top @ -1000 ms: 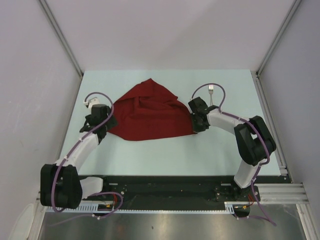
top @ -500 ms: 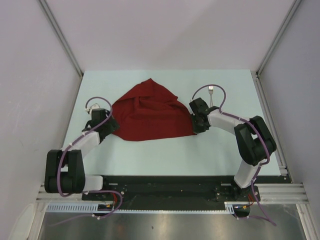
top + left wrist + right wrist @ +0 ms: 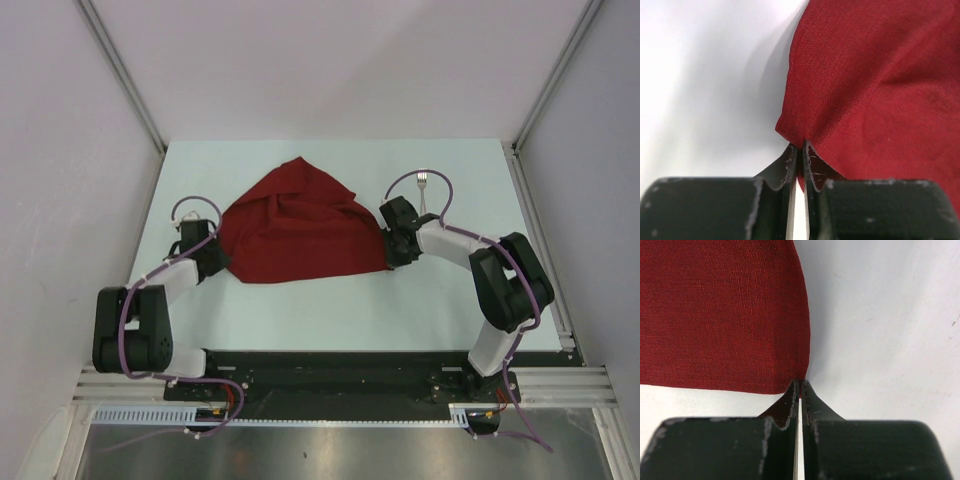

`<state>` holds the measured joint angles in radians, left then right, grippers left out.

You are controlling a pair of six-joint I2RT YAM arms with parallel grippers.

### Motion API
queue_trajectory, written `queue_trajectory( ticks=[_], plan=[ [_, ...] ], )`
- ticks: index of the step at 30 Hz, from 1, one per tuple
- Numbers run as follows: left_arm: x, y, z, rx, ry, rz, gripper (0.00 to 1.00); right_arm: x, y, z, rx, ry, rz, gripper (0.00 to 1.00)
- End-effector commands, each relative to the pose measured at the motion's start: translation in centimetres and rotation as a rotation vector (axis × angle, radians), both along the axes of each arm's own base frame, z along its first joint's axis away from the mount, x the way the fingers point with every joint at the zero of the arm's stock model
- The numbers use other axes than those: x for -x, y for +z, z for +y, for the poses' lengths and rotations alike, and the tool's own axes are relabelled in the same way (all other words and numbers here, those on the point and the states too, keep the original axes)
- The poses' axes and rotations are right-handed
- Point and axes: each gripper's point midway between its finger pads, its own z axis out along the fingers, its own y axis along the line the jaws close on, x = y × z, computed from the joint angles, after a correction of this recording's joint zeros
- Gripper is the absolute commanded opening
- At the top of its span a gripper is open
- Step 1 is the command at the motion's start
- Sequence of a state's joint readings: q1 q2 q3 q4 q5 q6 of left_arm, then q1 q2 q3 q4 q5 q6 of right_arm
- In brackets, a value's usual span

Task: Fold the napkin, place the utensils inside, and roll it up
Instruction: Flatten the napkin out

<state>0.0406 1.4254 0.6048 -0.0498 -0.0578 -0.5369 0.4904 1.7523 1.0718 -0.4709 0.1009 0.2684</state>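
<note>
Red cloth, the napkin (image 3: 300,225), lies rumpled on the table (image 3: 300,310), its near corners pinched in the clenched left gripper (image 3: 800,150) and right gripper (image 3: 799,386). Only the left arm has tucked in its elbow (cloth barely shifted), so the fold looks barely begun; the fork (image 3: 422,180) lies beyond the right arm.

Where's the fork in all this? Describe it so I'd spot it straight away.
Start at the pale table, then find the dark red napkin lying on it. To the cloth's right, just beyond the right gripper pinching its corner, lies the fork: the only small, thin, silvery thing there.
</note>
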Motion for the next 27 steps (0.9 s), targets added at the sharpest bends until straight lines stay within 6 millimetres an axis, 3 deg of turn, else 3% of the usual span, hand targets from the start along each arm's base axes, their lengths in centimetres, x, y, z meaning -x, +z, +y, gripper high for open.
queue_trajectory(
  ticks=[1, 3, 6, 8, 9, 15, 17, 18, 20, 21, 23, 24, 27],
  plan=[
    [-1.0, 6.1, 0.9, -0.075, 0.013, -0.122, 0.11, -0.4, 1.3, -0.4, -0.003, -0.007, -0.041, 0.0],
    [-1.3, 9.3, 0.8, -0.1, 0.007, -0.184, 0.13, -0.5, 1.3, -0.6, 0.003, -0.007, -0.041, 0.0],
    [-1.5, 12.1, 1.5, -0.146, 0.01, -0.188, 0.18, -0.7, 1.2, -0.9, 0.012, -0.009, -0.038, 0.0],
    [-1.4, 12.5, 1.8, -0.175, -0.003, -0.159, 0.21, -0.8, 1.1, -1.0, 0.02, -0.008, -0.033, 0.0],
    [-1.8, 12.9, 1.2, -0.19, -0.027, -0.157, 0.28, -0.9, 1.1, -1.2, 0.027, -0.009, -0.035, 0.0],
    [-2.0, 11.5, 2.0, -0.208, 0.021, -0.147, 0.66, -1.1, 1.4, -1.3, 0.024, -0.016, -0.041, 0.0],
    [-1.8, 11.5, 2.0, -0.2, 0.035, -0.171, 0.7, -1.0, 1.4, -1.2, 0.023, -0.017, -0.039, 0.0],
    [-1.0, 10.5, 1.8, -0.183, 0.045, -0.161, 0.75, -1.1, 1.5, -1.3, 0.021, -0.017, -0.04, 0.0],
    [-0.8, 10.6, 1.5, -0.154, 0.054, -0.211, 0.77, -1.1, 1.5, -1.1, 0.016, -0.016, -0.041, 0.0],
    [0.1, 9.2, 1.2, -0.129, 0.058, -0.193, 0.77, -1.1, 1.6, -1.1, 0.017, -0.014, -0.041, 0.0],
    [0.7, 8.9, 1.0, -0.102, 0.072, -0.216, 0.77, -1.1, 1.7, -1.0, 0.011, -0.009, -0.043, 0.0],
    [1.6, 7.5, 0.5, -0.073, 0.069, -0.193, 0.76, -1.1, 1.7, -1.0, 0.008, -0.006, -0.043, 0.0],
    [2.9, 6.0, 0.3, -0.053, 0.074, -0.177, 0.76, -1.1, 1.8, -0.7, -0.004, 0.002, -0.045, 0.0]
  ],
)
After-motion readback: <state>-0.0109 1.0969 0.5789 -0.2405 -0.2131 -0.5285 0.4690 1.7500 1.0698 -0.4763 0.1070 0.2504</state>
